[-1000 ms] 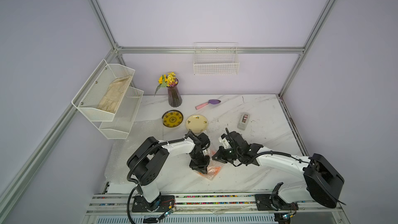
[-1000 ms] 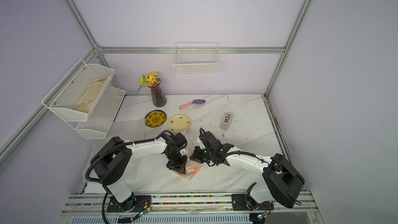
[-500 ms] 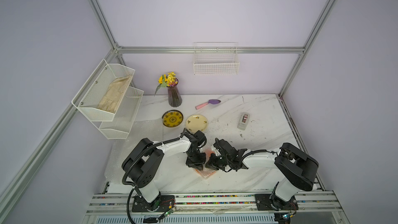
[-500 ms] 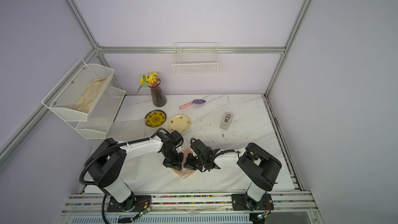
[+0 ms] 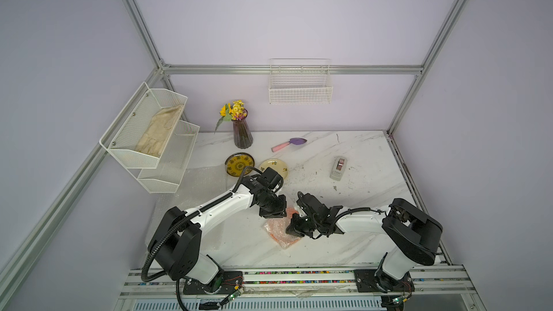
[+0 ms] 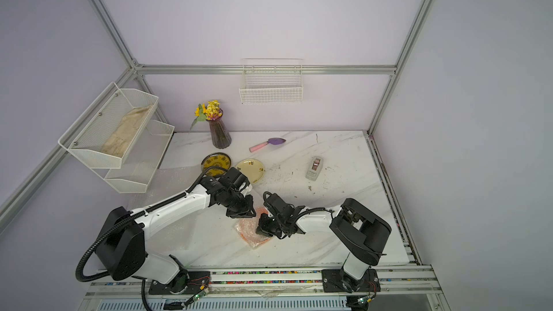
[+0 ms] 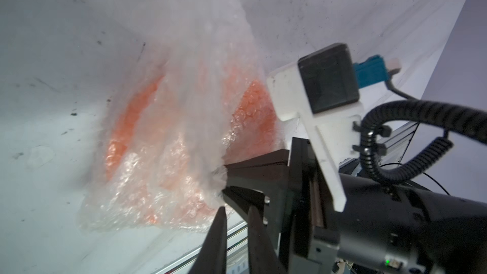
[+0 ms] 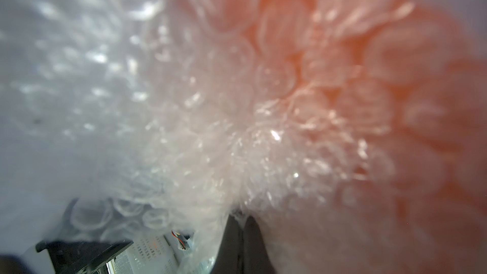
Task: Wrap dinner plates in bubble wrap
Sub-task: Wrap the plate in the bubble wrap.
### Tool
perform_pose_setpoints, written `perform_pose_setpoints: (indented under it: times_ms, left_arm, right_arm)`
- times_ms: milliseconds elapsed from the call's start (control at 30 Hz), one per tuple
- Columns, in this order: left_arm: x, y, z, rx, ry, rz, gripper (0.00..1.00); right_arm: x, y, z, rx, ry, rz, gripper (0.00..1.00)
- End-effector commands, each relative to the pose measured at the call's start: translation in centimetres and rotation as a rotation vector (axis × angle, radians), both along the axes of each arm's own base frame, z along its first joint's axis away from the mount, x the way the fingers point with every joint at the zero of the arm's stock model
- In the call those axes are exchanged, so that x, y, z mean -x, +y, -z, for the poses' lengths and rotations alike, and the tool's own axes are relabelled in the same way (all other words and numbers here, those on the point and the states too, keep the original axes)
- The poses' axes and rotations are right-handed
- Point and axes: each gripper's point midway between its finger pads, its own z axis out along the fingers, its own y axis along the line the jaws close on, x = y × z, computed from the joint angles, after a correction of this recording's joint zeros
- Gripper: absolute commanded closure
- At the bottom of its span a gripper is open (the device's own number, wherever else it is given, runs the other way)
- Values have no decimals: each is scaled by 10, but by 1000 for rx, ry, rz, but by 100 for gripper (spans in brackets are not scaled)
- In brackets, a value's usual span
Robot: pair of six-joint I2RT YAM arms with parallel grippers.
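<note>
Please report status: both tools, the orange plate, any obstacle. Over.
Right tool shut on bubble wrap flap. Left tool narrowly open, empty, beside it. Orange plate lying under wrap. No obstacle seen.

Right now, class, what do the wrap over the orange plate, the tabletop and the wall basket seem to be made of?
The bubble wrap: thin clear plastic film, shiny, with round air pockets; the orange plate shows through.
The tabletop: white with grey veins, marble-look, possibly a printed laminate.
The wall basket: white-coated wire grid, probably metal.
</note>
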Motion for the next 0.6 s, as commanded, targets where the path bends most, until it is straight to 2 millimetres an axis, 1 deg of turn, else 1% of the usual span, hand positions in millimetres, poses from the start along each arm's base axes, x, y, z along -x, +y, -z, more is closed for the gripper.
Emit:
perform_pose_setpoints:
  times_ms: [0, 67, 167, 200, 267, 300, 367, 433, 500, 533, 567]
  left_arm:
    - [-15, -24, -5, 75, 16, -53, 83]
    - [-15, -23, 14, 53, 41, -83, 83]
    - [-4, -6, 54, -59, 114, -111, 84]
    - [0, 0, 64, -91, 130, -111, 84]
    - [8, 9, 80, -139, 160, -108, 84]
    - [10, 13, 85, -155, 167, -106, 84]
    - [14, 17, 92, -176, 177, -99, 84]
    - [15, 19, 96, -187, 182, -94, 84]
    - [16, 20, 97, -191, 186, -91, 84]
    - [17, 20, 97, -191, 186, -89, 84]
    - [17, 20, 97, -190, 187, -88, 84]
  right_arm:
    - [24, -41, 44, 220, 111, 27, 100]
    - [23, -40, 42, 216, 107, 27, 100]
    - [20, -35, 33, 189, 83, 23, 100]
    - [18, -32, 27, 173, 71, 20, 97]
    - [14, -25, 7, 123, 39, 10, 88]
    - [12, -21, -4, 93, 23, 6, 83]
    - [10, -12, -31, 17, -7, -3, 76]
    - [12, -8, -55, -45, -10, -14, 74]
    - [8, -11, -75, -99, 0, -3, 74]
    - [4, -15, -81, -105, -5, 23, 75]
    - [0, -20, -79, -86, -2, 48, 77]
